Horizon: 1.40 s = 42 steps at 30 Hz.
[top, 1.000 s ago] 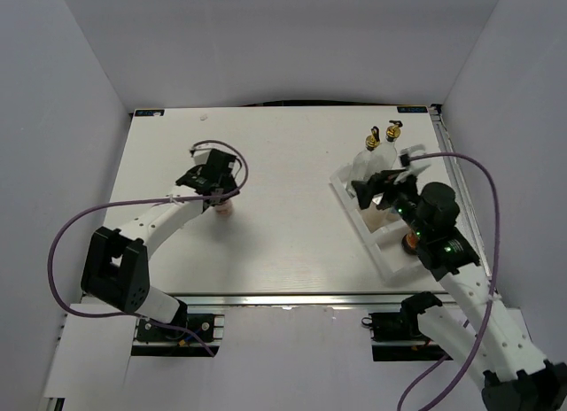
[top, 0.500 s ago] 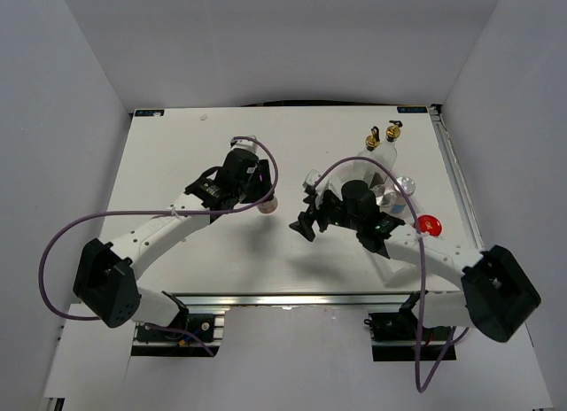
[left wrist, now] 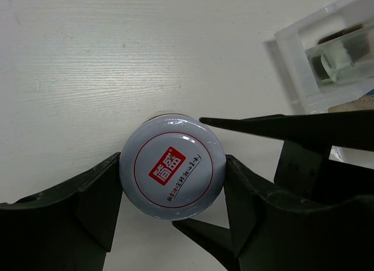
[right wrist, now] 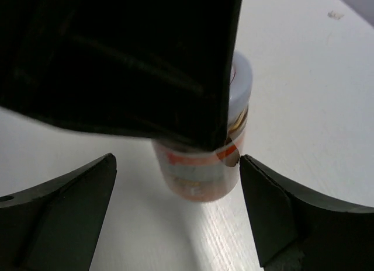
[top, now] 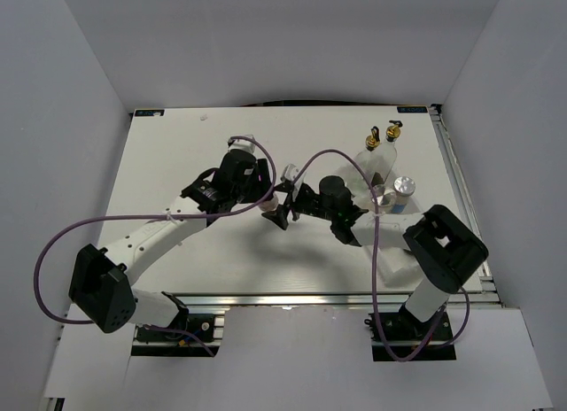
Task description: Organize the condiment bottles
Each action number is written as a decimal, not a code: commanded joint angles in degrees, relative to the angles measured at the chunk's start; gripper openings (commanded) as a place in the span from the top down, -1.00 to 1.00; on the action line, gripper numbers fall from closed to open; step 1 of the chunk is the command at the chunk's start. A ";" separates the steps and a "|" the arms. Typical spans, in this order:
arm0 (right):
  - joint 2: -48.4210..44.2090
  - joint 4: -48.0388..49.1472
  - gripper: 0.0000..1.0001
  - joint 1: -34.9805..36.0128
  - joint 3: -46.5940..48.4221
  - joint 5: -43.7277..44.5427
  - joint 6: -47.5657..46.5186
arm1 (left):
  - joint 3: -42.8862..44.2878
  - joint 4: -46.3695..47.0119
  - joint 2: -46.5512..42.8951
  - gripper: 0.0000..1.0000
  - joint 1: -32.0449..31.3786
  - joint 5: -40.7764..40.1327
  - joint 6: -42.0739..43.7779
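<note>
My left gripper (top: 264, 198) is shut on the small white-lidded jar (left wrist: 173, 167), its fingers pressing both sides of the lid, just above the table's middle. My right gripper (top: 278, 209) is open, with its fingers (right wrist: 64, 207) standing apart on either side of the jar's orange-labelled body (right wrist: 201, 174). The left finger hides the jar's top in the right wrist view. Two tall clear bottles (top: 372, 145) with gold-black pourers stand at the back right. Two silver-capped shakers (top: 404, 185) sit by them in the tray. The red-lidded jar is hidden.
The white compartmented tray (top: 392, 264) lies at the right, partly under my right arm; its corner (left wrist: 292, 55) shows in the left wrist view. Purple cables loop over both arms. White walls close in the table on three sides.
My left gripper carried the jar rightward to the table's middle. My right arm swung left from the tray and now has its open fingers on either side of the jar.
</note>
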 commanded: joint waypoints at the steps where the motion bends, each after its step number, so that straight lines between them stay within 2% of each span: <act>1: 2.64 14.21 -0.79 0.67 3.81 -1.51 2.22 | 0.89 3.51 -4.11 1.00 -0.72 0.85 -1.23; 3: 4.23 15.36 -0.78 0.58 6.00 -1.51 3.63 | 1.15 2.63 -4.02 1.00 -0.80 0.50 -1.24; 9: 6.70 18.88 -0.56 0.75 7.42 -1.34 6.45 | 1.68 1.83 -4.37 1.00 -0.80 0.67 -1.15; 10: 6.61 18.97 -0.39 0.75 7.42 -0.64 6.54 | 1.59 1.92 -4.72 1.00 -0.80 0.67 -1.32; 13: 6.09 19.14 -0.12 0.67 6.72 -0.89 6.89 | 1.42 2.62 -5.25 1.00 -0.72 0.67 -1.59; 15: 6.17 18.62 -0.18 0.75 6.81 -2.73 6.98 | 1.51 2.89 -5.69 1.00 -0.80 0.67 -1.59; 16: 6.35 17.57 -0.36 0.75 7.33 -3.27 6.98 | 1.59 2.89 -5.77 1.00 -0.80 0.67 -1.67; 19: 6.87 17.47 -0.64 0.75 7.68 -4.50 6.80 | 2.03 2.54 -5.95 1.00 -0.80 0.76 -1.67; 22: 8.01 16.60 -0.70 0.84 9.17 -5.73 6.62 | 1.94 2.27 -6.13 1.00 -0.72 0.67 -1.94; 24: 8.81 16.42 -0.65 0.93 10.32 -6.17 6.89 | 1.94 2.27 -6.21 1.00 -0.72 0.85 -2.11; 27: 10.30 15.64 -0.39 1.10 11.90 -6.79 7.15 | 2.03 2.27 -6.56 1.00 -0.80 1.20 -2.29; 28: 10.83 15.54 -0.16 1.10 12.16 -6.70 7.24 | 2.03 2.27 -6.65 1.00 -0.80 1.37 -2.29; 30: 11.01 16.59 0.14 1.19 11.65 -6.35 7.85 | 1.86 2.53 -6.83 1.00 -0.80 1.90 -2.46; 31: 10.83 18.77 0.46 1.11 11.12 -6.09 7.86 | 1.86 2.54 -7.00 1.00 -0.80 1.99 -2.47; 32: 10.66 19.84 0.57 1.19 10.59 -5.56 7.86 | 1.86 2.54 -7.09 1.00 -0.80 2.08 -2.47; 34: 9.87 21.95 0.88 1.10 9.01 -4.51 7.86 | 2.03 2.27 -7.27 0.86 -0.80 1.38 -2.47; 35: 9.60 22.31 0.92 1.10 8.57 -4.15 7.86 | 2.03 2.27 -7.27 0.68 -0.80 1.20 -2.47; 36: 8.90 22.57 0.95 1.19 8.22 -3.80 7.86 | 2.03 2.36 -7.27 -0.13 -0.72 1.02 -2.55; 37: 8.55 22.83 1.00 1.11 7.08 -3.71 7.86 | 2.12 2.27 -7.36 -0.66 -0.80 0.07 -2.73; 38: 8.11 22.92 1.00 1.19 6.46 -3.45 7.86 | 2.12 2.10 -7.27 -0.96 -0.80 -0.55 -2.82; 42: 5.13 22.75 1.00 1.11 3.30 -1.26 7.86 | 3.35 0.43 -6.83 -0.96 -0.80 -3.63 -3.08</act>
